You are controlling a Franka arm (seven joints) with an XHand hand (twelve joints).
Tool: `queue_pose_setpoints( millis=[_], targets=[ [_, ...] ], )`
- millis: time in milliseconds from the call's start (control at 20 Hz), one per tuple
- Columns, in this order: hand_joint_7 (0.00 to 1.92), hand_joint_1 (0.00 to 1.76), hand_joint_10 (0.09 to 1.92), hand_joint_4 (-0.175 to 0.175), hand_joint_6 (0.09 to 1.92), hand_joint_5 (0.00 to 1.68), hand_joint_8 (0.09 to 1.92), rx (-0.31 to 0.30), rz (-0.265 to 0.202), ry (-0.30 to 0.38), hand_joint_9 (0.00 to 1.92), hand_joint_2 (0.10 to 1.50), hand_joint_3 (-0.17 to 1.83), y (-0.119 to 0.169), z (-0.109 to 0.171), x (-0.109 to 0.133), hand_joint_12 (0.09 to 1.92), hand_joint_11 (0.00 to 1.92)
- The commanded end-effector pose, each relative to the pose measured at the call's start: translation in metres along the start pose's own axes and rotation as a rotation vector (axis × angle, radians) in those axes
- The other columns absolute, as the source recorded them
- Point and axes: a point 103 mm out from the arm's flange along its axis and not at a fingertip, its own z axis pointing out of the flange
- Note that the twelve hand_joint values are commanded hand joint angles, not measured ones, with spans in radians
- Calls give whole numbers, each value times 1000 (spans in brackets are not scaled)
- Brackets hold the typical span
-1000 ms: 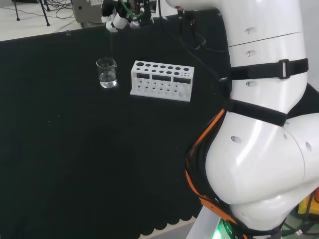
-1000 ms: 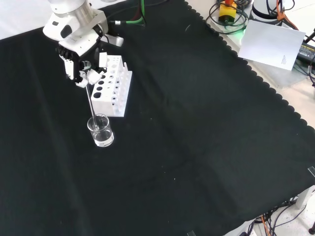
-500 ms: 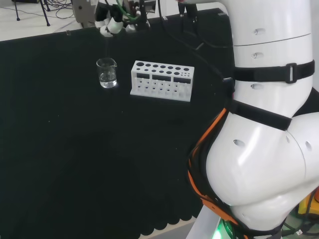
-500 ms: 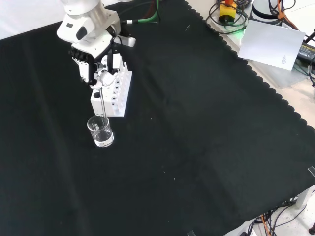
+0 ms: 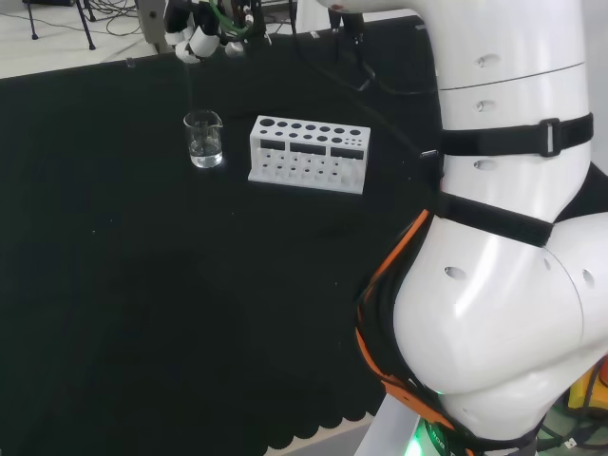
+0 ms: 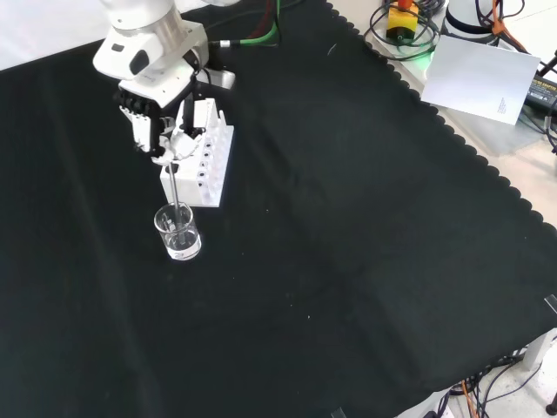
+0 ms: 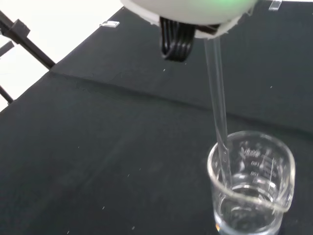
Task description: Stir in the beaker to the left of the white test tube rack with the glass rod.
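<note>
Fingers of the black and white hand (image 6: pixel 161 122) pinch the clear glass rod (image 7: pixel 217 117), its tip inside the small clear glass beaker (image 6: pixel 177 232) beside the white test tube rack (image 6: pixel 199 153); circle gently, avoiding the beaker's wall.

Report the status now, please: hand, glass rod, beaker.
Hand shut on glass rod. Rod tip inside beaker, in the liquid. White rack beside, not obstructing.

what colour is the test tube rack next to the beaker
White. The test tube rack shows best in the head view, against the black cloth.
</note>
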Motion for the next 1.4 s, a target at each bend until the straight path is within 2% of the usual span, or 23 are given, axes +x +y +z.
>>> queue_pose_setpoints(
  millis=[50,250,500,750,1050,1400],
  targets=[
    [1147,1298,957,-175,816,1055,1226,25,53,-5,1706,696,762,5,0,-38,854,1757],
    [1147,1298,958,-175,816,1055,1226,31,84,-12,1706,696,761,-6,7,-52,855,1757],
    [1148,1298,958,-175,816,1056,1225,32,93,-10,1706,696,762,-27,9,-56,856,1757],
    [1148,1298,958,-175,815,1056,1225,30,72,-15,1707,695,763,-36,8,-39,857,1757],
    [1149,1299,958,-175,813,1057,1225,22,45,-23,1707,694,763,-34,7,-16,858,1757],
    [1149,1299,958,-175,811,1059,1224,15,38,-35,1707,693,764,-29,2,-6,860,1756]
  ],
)
